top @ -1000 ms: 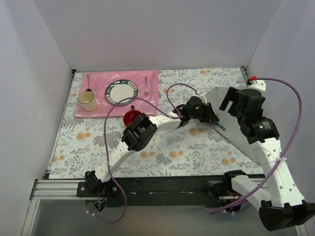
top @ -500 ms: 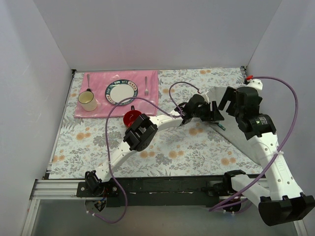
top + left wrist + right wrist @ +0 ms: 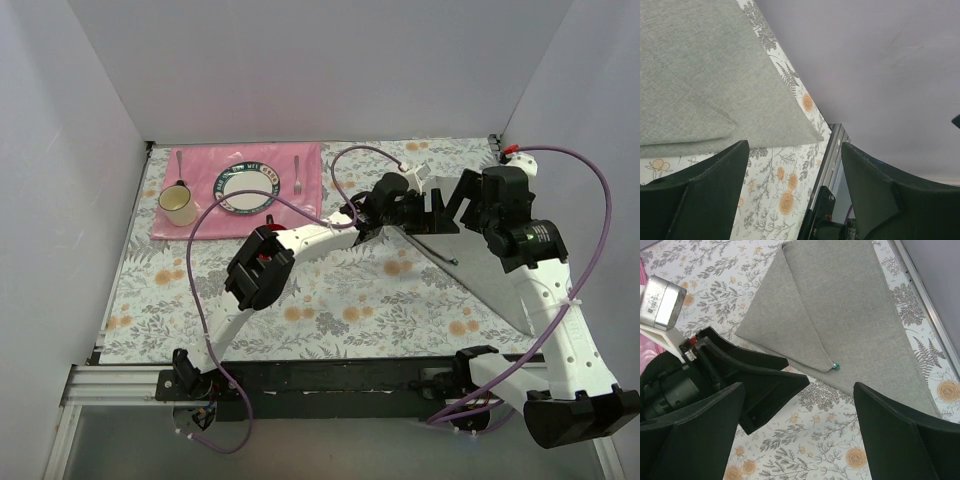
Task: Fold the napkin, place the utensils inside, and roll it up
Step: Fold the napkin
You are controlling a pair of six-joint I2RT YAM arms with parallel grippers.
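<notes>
Left gripper [image 3: 792, 192] has risen mostly straight up off the napkin [image 3: 850, 305], and its jaws have spread wide, holding nothing. Right gripper [image 3: 800, 440] hangs above the cloth, jaws wide, empty. Napkin lies folded at the right of the table [image 3: 330, 300]. A utensil [image 3: 836, 366] shows only its green tip at the fold's edge.

From the top external camera we look down from high at the near edge over the whole floral table [image 3: 330, 320]. Our left wrist view sits low and close, facing along the napkin [image 3: 700, 75] toward the wall [image 3: 865, 60]. Our right wrist view looks steeply down, close, on that same napkin and the left gripper [image 3: 797, 371].
</notes>
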